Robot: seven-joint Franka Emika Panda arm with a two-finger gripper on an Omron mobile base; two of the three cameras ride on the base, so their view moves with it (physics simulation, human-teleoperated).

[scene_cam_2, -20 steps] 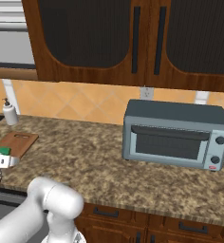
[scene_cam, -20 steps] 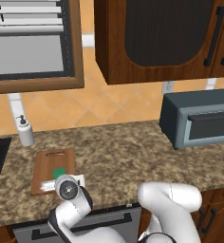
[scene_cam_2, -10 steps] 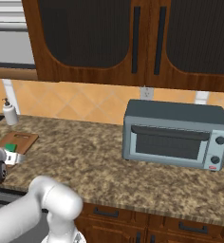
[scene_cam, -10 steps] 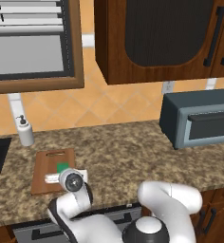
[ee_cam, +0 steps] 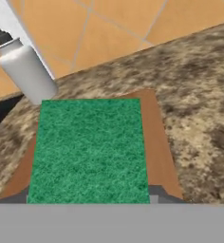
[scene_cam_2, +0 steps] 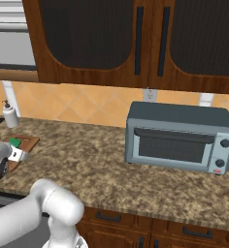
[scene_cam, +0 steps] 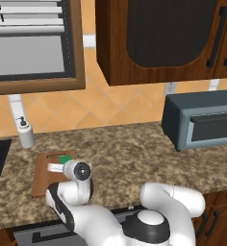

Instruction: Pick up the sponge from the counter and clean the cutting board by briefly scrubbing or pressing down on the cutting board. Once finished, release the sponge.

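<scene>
Gripping the sponge [ee_cam: 89, 151], green scrub face filling the closed-on jaws, the gripper [ee_cam: 89, 197] is hovering over the reddish-brown cutting board [ee_cam: 156, 137].

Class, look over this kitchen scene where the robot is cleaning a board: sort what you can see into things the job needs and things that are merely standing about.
Part of the job:
sponge, shown held in the gripper by the hand view
cutting board, under the sponge
counter, which the board lies on

Just standing about:
toaster oven
soap dispenser
wall cabinets
window
</scene>
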